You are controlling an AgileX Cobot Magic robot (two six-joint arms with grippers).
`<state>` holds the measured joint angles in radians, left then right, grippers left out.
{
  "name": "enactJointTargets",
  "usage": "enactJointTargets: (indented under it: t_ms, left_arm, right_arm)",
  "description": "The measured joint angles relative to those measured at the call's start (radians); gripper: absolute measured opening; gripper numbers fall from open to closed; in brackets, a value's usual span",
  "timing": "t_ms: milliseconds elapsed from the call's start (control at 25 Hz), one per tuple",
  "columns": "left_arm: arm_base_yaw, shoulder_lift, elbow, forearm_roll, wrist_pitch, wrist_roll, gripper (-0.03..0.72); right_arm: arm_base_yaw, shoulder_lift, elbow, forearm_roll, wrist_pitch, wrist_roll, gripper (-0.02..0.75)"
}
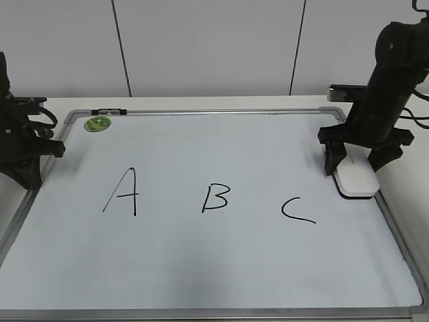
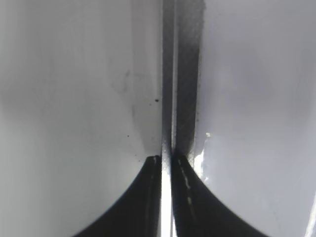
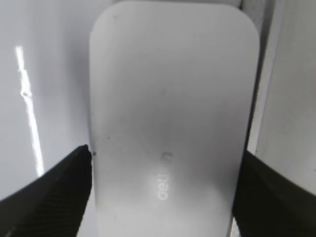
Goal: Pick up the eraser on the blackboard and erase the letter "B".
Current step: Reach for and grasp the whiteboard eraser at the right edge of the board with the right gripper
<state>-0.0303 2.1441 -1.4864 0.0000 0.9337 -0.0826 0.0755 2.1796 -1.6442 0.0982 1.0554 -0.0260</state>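
The white eraser (image 1: 356, 180) lies on the blackboard (image 1: 221, 268) at its right edge, just right of and above the letter "C" (image 1: 297, 209). My right gripper (image 1: 356, 168) stands over it, one finger against each long side. In the right wrist view the eraser (image 3: 173, 98) fills the space between the fingers (image 3: 165, 163), its base on the board. The letter "B" (image 1: 216, 198) is at the board's centre, intact. My left gripper (image 1: 30, 176) hangs at the board's left edge, its jaws (image 2: 166, 163) together and empty.
The letter "A" (image 1: 123, 192) is left of the "B". A green round magnet (image 1: 98, 124) sits in the board's far left corner. A small dark clip (image 1: 107, 111) lies on the top frame. A white wall stands behind the table.
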Motion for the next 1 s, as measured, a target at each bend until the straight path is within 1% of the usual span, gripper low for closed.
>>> enactJointTargets:
  t_ms: [120, 280, 360, 480, 1000]
  left_arm:
    - [0.002, 0.000, 0.000, -0.009, 0.000, 0.000, 0.039]
    - [0.002, 0.000, 0.000, -0.009, 0.000, 0.000, 0.039]
    - [0.002, 0.000, 0.000, -0.009, 0.000, 0.000, 0.039]
    - [0.002, 0.000, 0.000, -0.009, 0.000, 0.000, 0.039]
    - [0.002, 0.000, 0.000, -0.009, 0.000, 0.000, 0.039]
  right_arm:
    - [0.000, 0.000, 0.000, -0.008, 0.000, 0.006, 0.594]
    - [0.000, 0.000, 0.000, -0.011, 0.000, 0.010, 0.573]
    - [0.000, 0.000, 0.000, -0.014, 0.000, 0.010, 0.547]
    - [0.000, 0.000, 0.000, -0.014, 0.000, 0.011, 0.529]
    - [0.000, 0.000, 0.000, -0.014, 0.000, 0.012, 0.524]
